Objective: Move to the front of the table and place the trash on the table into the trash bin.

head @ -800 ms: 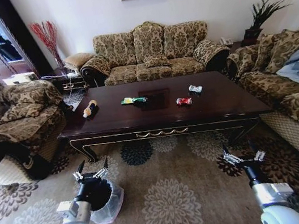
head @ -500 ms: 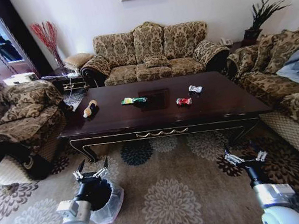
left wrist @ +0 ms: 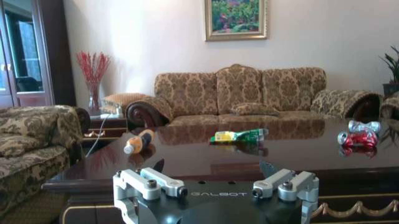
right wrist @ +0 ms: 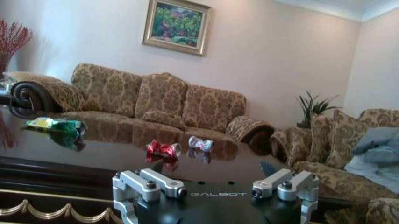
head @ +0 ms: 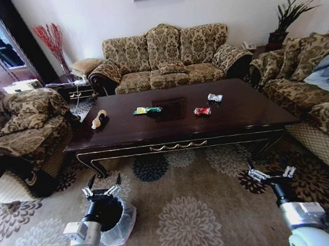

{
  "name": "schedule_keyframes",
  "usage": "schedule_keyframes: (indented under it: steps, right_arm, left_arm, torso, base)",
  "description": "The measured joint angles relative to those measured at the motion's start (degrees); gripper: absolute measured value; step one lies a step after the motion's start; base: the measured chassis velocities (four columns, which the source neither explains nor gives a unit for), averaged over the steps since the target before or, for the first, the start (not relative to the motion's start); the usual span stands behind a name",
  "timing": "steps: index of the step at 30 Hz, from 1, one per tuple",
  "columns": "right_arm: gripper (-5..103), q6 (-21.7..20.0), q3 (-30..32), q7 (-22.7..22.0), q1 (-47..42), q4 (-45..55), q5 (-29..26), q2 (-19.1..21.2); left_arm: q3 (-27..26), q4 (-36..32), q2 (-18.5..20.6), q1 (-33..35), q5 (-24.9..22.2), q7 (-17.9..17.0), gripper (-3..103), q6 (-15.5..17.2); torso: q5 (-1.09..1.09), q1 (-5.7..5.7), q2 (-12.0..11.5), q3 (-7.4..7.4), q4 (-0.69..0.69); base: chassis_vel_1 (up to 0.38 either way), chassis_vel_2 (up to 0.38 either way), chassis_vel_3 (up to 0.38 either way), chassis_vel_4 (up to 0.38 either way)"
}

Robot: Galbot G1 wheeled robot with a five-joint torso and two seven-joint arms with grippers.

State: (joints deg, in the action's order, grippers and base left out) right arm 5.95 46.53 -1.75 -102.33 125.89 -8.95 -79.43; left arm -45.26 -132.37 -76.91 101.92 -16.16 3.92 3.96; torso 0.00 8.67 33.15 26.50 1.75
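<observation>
In front of your robot stands the table (head: 180, 123), dark and shiny, on a flowered carpet (head: 190, 219); the four pieces of trash lie on its top, all apart from each other. At the left end you see the orange bottle (head: 98, 119) on its side; near the middle, toward the far edge, lies the green-yellow bottle (head: 147, 109); on the right part are the crushed red can (head: 202, 111) and, a little behind it and just beside, the crushed silver can (head: 214, 97).

The trash bin (head: 119, 220) with its white bag stands on the carpet at the near left, in front of the table's left leg; your left arm passes over it, and the left gripper (head: 101, 187) hangs in the air just beyond the bin, short of the table edge; its jaws are spread wide and hold nothing. The right gripper (head: 272, 173) hangs at the near right, also over the carpet and before the table; its jaws are wide apart too, and empty.

From the left wrist you see the orange bottle (left wrist: 138, 141), the green-yellow bottle (left wrist: 239, 136) and the red can (left wrist: 356, 138) across the glossy top; from the right wrist the red can (right wrist: 162, 148) lies nearest, with the silver can (right wrist: 201, 143) close behind it.

Behind the table is a patterned sofa (head: 168, 59).
</observation>
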Motion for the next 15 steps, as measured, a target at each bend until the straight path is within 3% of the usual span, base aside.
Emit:
schedule_keyframes:
  steps: [15]
  right_arm:
    - [100,-1.7,0.1,-1.3,0.3,-0.6,-0.5,-0.6]
  left_arm:
    - [0.8,0.0,0.4,-0.9,-0.3,-0.1,100,0.9]
  torso:
    - [0.0,0.0,0.0,0.0,0.0]
  base:
    - [0.0,0.0,0.0,0.0]
